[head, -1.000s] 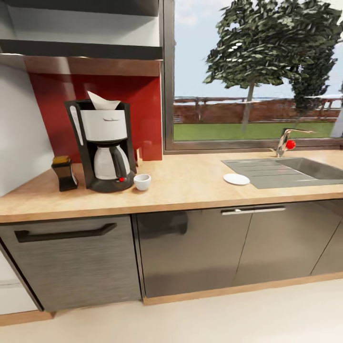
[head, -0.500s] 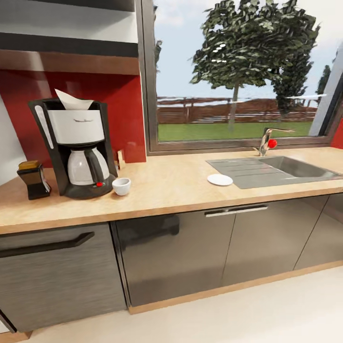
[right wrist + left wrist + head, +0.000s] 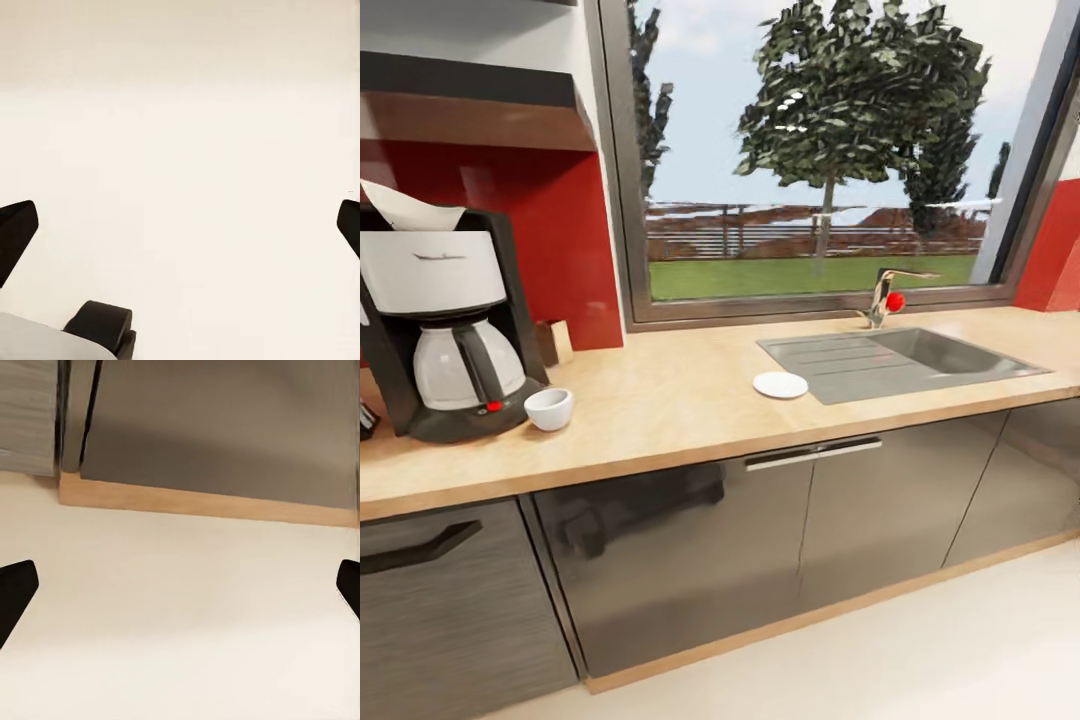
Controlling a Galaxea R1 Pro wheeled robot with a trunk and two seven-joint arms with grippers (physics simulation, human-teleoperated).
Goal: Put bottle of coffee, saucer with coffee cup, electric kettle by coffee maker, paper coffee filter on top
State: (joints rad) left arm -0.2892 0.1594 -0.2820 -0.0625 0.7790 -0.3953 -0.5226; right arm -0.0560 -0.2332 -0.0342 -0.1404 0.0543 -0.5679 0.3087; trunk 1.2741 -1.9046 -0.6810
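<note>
Left claw [image 3: 180,596]: seen in the left wrist view with its two dark fingertips spread wide at the frame edges and nothing held; pale floor and the cabinet kickboard [image 3: 202,501] are faced.
Right claw [image 3: 180,232]: likewise spread wide and empty, pointed down at bare floor, with part of the robot's base [image 3: 97,322] seen below.
Cabinet fronts [image 3: 690,540]: passed nearest in the head view, below the countertop [image 3: 690,400].
Saucer [image 3: 780,385]: laid flat on the countertop, just beside the sink drainboard [image 3: 830,355], well apart from the coffee maker.
Coffee cup [image 3: 549,408]: stood upright on the bare counter, just beside the coffee maker's base, not on the saucer.
Coffee maker [image 3: 440,340]: kept at the left, against the red backsplash, with a paper coffee filter [image 3: 410,210] seated on top.
Deciding relation: the saucer is judged the likely next target; it lies above and ahead of both lowered claws, right of centre, so the right arm is judged nearer.
Electric kettle: its place cannot be told.
</note>
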